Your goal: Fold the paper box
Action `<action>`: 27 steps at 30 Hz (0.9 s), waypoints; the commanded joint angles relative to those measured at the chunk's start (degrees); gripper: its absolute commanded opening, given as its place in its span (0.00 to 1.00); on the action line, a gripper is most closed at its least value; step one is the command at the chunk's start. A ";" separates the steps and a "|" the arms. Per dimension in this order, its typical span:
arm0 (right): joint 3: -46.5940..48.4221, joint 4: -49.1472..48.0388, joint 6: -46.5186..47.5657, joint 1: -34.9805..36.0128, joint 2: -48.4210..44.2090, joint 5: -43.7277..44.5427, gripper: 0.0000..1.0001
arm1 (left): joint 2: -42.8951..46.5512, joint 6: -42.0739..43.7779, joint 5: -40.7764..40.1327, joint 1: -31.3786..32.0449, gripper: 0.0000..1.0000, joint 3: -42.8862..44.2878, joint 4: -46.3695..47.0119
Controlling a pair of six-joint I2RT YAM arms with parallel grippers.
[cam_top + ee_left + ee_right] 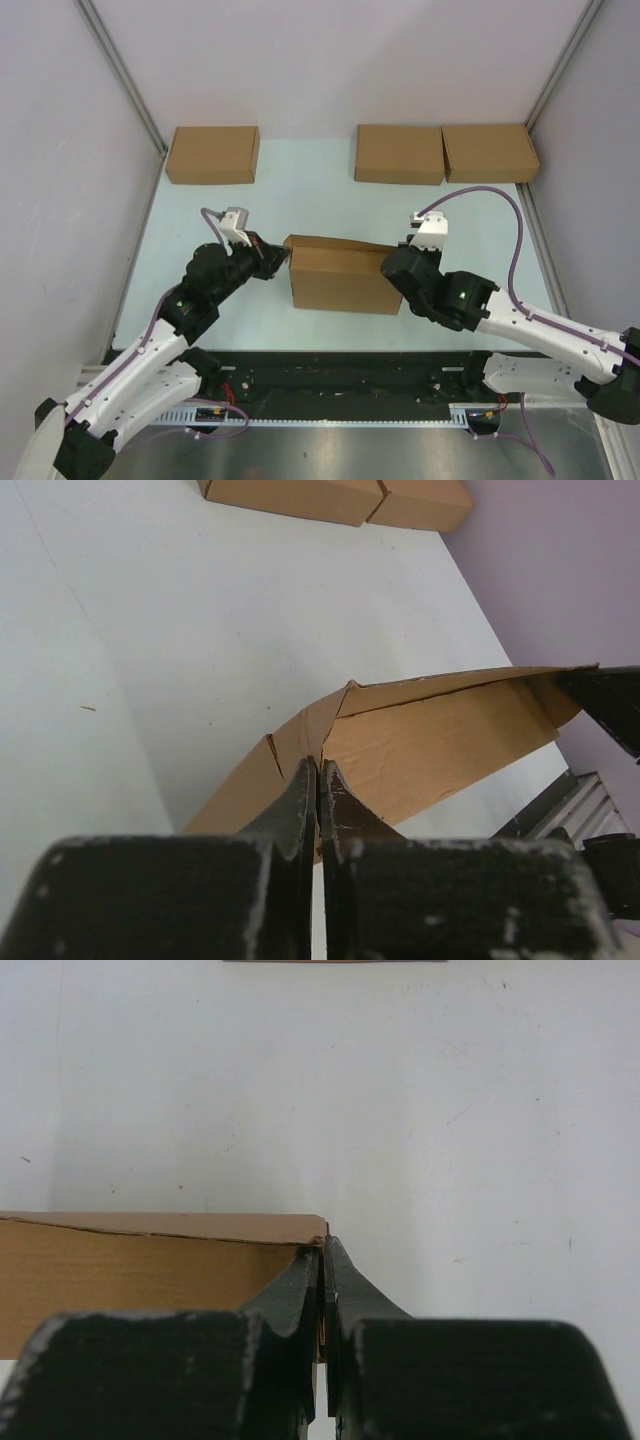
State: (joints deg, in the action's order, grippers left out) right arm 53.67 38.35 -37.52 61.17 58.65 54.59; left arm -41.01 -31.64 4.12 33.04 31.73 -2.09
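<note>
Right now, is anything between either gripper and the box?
Nothing visible. The left gripper is shut at the left end of the box, and the right gripper is shut at its right corner, both apparently touching the cardboard. The three spare boxes sit far back.

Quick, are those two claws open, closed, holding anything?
Left gripper: closed, tips at the plain brown corrugated-cardboard box; grip cannot be told.
Right gripper: closed at the box's other end; likewise.
</note>
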 commanded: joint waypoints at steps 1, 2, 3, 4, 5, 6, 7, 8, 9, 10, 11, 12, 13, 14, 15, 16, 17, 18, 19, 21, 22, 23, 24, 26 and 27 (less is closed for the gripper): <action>-1.73 2.08 -1.68 1.67 1.82 -5.63 0.00 | -0.03 -6.50 3.53 2.20 0.00 2.03 3.49; -1.81 2.08 -1.77 1.68 1.82 -5.55 0.00 | 0.14 -6.94 3.18 2.38 0.00 1.68 3.75; -1.81 2.26 -1.94 1.85 1.82 -5.37 0.00 | 0.15 -7.38 2.83 2.73 0.00 0.89 4.63; -1.81 2.26 -1.95 1.85 1.90 -5.37 0.00 | 0.41 -8.43 2.48 3.43 0.00 0.45 4.90; -1.81 2.34 -1.86 1.94 1.90 -5.37 0.00 | 0.50 -8.96 1.95 3.79 0.00 0.18 5.16; -1.81 2.35 -1.94 2.03 1.99 -5.28 0.00 | 0.58 -9.58 1.68 3.96 0.00 -0.08 5.51; -1.81 2.35 -2.03 2.11 1.99 -5.19 0.00 | 0.67 -9.84 1.33 4.57 0.00 -0.08 5.60; -1.81 2.61 -2.03 2.20 1.99 -5.11 0.00 | 0.76 -9.93 0.55 4.93 0.00 -0.08 5.60; -1.73 2.61 -2.21 2.38 2.08 -5.11 0.00 | 0.76 -10.54 0.28 5.28 0.00 -0.17 5.69; -1.73 2.61 -2.21 2.29 2.17 -5.11 0.00 | 0.76 -10.72 0.01 5.98 0.00 -0.26 5.95; -1.73 2.61 -2.38 2.38 2.17 -5.11 0.00 | 0.76 -10.81 -0.42 6.51 0.00 -0.35 6.04; -1.73 2.70 -2.47 2.55 2.25 -5.11 0.00 | 0.67 -10.81 -1.56 6.95 0.00 -0.44 5.96; -1.81 2.52 -2.56 2.73 2.34 -5.11 0.00 | 0.67 -10.90 -1.92 7.56 0.01 -0.52 5.87; -1.73 2.52 -2.56 2.82 2.52 -5.11 0.00 | 0.67 -10.90 -2.18 7.74 0.00 -0.61 5.61; -1.81 2.52 -2.56 3.08 2.61 -5.02 0.00 | 0.67 -11.08 -2.62 8.09 0.00 -0.96 5.60; -1.81 2.70 -2.65 2.99 2.69 -4.93 0.00 | 0.85 -10.99 -2.71 8.18 0.00 -1.14 5.60; -1.73 2.78 -2.65 3.08 2.69 -5.02 0.00 | 0.76 -10.90 -2.97 8.36 0.00 -1.31 5.52; -1.81 2.78 -2.74 3.17 2.61 -4.84 0.00 | 1.11 -10.47 -3.85 8.97 0.00 -1.84 5.60; -1.73 2.87 -2.74 3.26 2.61 -4.75 0.00 | 1.11 -10.03 -3.94 9.24 0.00 -2.28 5.78; -1.73 2.87 -2.65 3.35 2.61 -4.49 0.00 | 1.64 -8.98 -5.77 10.02 0.00 -3.85 6.48; -1.81 2.96 -2.65 3.61 2.61 -4.40 0.00 | 1.99 -8.45 -6.75 10.29 0.00 -4.47 6.83; -1.81 2.79 -2.39 3.61 2.61 -4.40 0.00 | 2.25 -7.92 -7.54 10.55 0.00 -5.18 7.53; -1.81 2.78 -2.30 3.70 2.52 -4.32 0.00 | 2.60 -7.13 -8.24 10.73 0.00 -6.40 7.71; -1.81 3.05 -2.30 4.05 2.34 -4.14 0.00 | 3.92 -6.16 -9.48 10.82 0.00 -7.72 9.20; -1.73 3.14 -2.30 4.05 2.43 -4.14 0.00 | 4.36 -5.28 -9.92 10.91 0.00 -8.86 9.55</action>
State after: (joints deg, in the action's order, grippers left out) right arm 53.58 39.81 -37.95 63.70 59.59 57.43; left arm -37.98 -38.13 -9.39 41.25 26.17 3.79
